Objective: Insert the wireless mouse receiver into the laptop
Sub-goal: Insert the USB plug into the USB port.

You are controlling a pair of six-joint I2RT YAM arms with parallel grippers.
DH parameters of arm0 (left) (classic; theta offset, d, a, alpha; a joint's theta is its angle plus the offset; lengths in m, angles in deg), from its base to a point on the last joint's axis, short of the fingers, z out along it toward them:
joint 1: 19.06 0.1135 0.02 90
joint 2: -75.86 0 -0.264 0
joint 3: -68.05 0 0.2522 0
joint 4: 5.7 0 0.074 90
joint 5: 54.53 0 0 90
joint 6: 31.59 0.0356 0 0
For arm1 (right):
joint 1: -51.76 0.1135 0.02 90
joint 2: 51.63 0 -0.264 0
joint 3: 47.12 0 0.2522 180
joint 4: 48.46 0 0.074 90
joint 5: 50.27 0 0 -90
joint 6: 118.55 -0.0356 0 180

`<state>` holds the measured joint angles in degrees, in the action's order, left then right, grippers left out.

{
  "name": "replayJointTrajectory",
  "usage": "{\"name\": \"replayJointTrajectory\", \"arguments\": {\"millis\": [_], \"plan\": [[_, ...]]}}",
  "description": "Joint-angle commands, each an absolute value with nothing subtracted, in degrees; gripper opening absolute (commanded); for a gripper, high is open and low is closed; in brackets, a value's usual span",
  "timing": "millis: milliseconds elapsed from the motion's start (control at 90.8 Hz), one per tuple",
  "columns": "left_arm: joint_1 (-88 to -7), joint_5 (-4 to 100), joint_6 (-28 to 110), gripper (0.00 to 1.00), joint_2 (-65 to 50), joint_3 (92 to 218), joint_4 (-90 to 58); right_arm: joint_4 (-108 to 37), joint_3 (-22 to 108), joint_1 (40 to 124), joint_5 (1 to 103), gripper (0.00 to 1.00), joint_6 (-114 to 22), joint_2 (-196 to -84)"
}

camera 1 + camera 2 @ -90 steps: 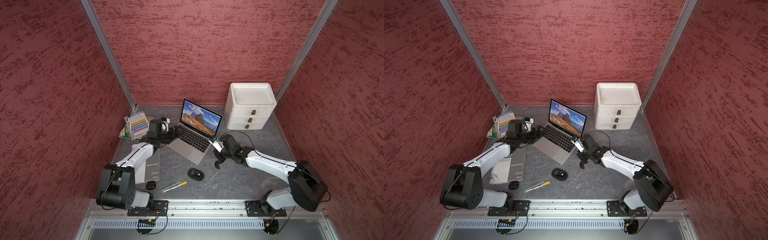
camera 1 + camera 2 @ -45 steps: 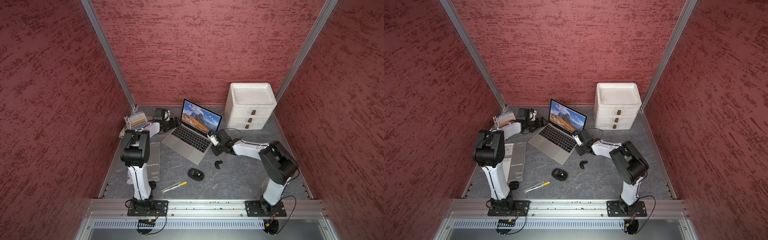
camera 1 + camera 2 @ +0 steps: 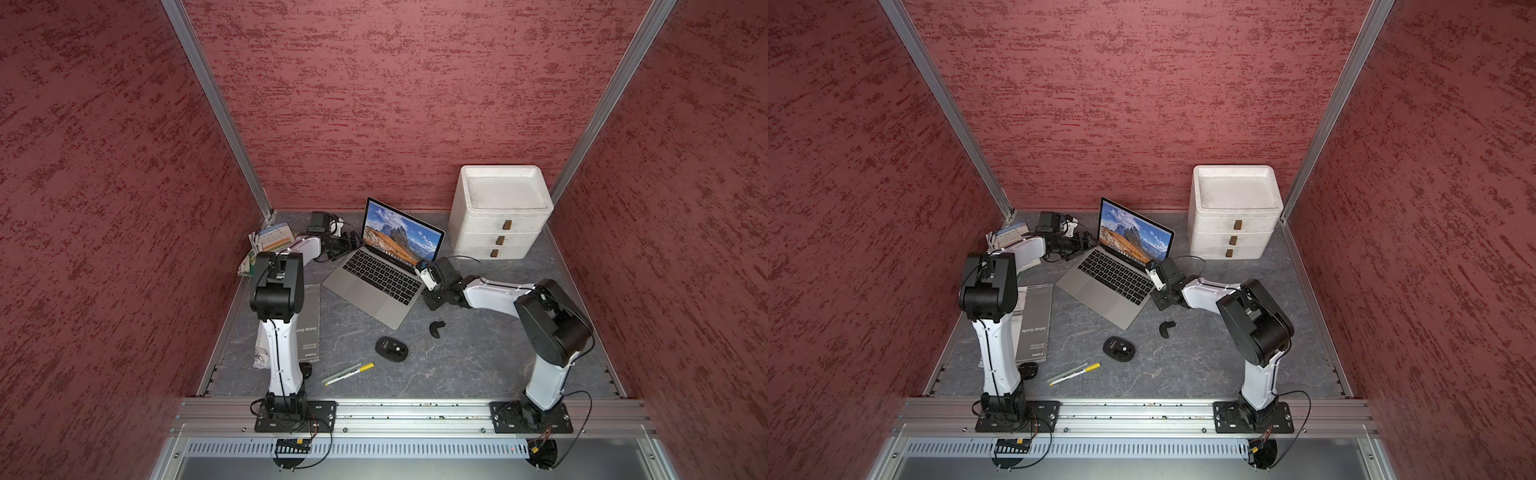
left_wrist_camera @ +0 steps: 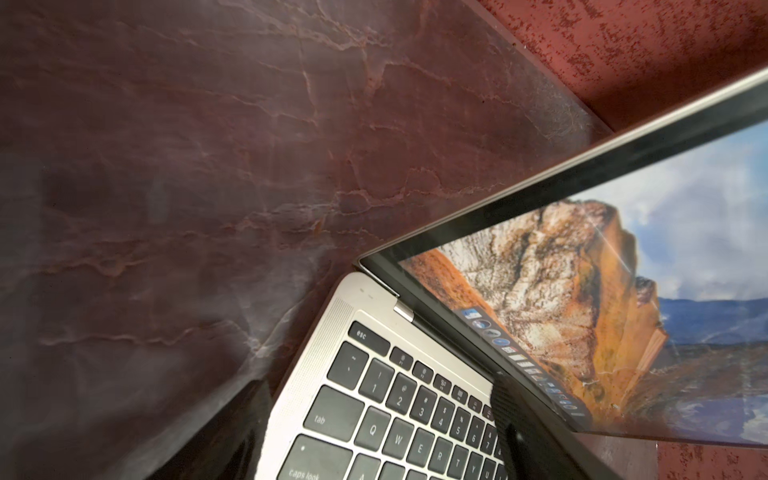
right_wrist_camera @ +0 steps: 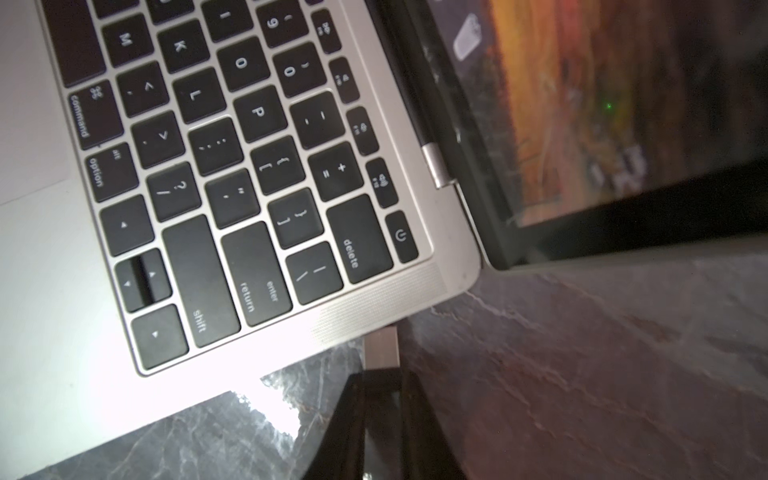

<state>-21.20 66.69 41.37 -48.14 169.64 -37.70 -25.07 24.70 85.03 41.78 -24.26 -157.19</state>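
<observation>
Laptop (image 3: 376,286) stands open on the counter (image 3: 478,353) in both top views, left end effector (image 3: 348,244) and right end effector (image 3: 420,269) flanking it. Left wrist view: left jaws spread wide astride a rear corner, holding nothing. Right wrist view: right jaws pinch the receiver (image 5: 382,347), long axis aimed plug-first at the side edge and the tip meeting it. This looks like alignment; the next move is probably a straight push, though no port is visible.

place: robot lab cell staged as a desk | edges: red textured walls (image 3: 395,104), aluminium posts (image 3: 219,108) | bottom: rail (image 3: 415,411) carrying two bolted arm bases (image 3: 295,415) | centre: grey table (image 3: 478,357) with laptop (image 3: 374,286), drawers (image 3: 498,224), mouse (image 3: 391,348), pen (image 3: 349,372), booklet (image 3: 309,316)
</observation>
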Motion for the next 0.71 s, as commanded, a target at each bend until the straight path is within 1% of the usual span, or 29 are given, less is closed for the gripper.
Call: {"name": "replayJointTrajectory", "arguments": {"millis": [0, 132, 198, 452, 694], "plan": [[-20.8, 69.1, 44.0, 0.86, -50.4, 172.0, -41.1, -31.1, 22.6, 84.6, 43.3, 0.0, -23.1, -156.6], [-20.8, 69.7, 45.0, 0.79, -51.7, 173.2, -42.6, -35.0, 20.0, 84.8, 44.7, 0.0, -23.2, -155.2], [-20.7, 69.7, 45.4, 0.77, -52.1, 173.6, -43.3, -36.5, 19.2, 85.0, 45.0, 0.0, -22.8, -155.0], [-20.3, 71.1, 46.8, 0.74, -54.3, 176.0, -46.1, -39.4, 18.0, 86.0, 45.8, 0.0, -21.8, -155.4], [-20.0, 72.6, 46.7, 0.74, -55.3, 177.0, -47.2, -42.2, 15.3, 86.4, 46.2, 0.0, -21.7, -154.2]]}}
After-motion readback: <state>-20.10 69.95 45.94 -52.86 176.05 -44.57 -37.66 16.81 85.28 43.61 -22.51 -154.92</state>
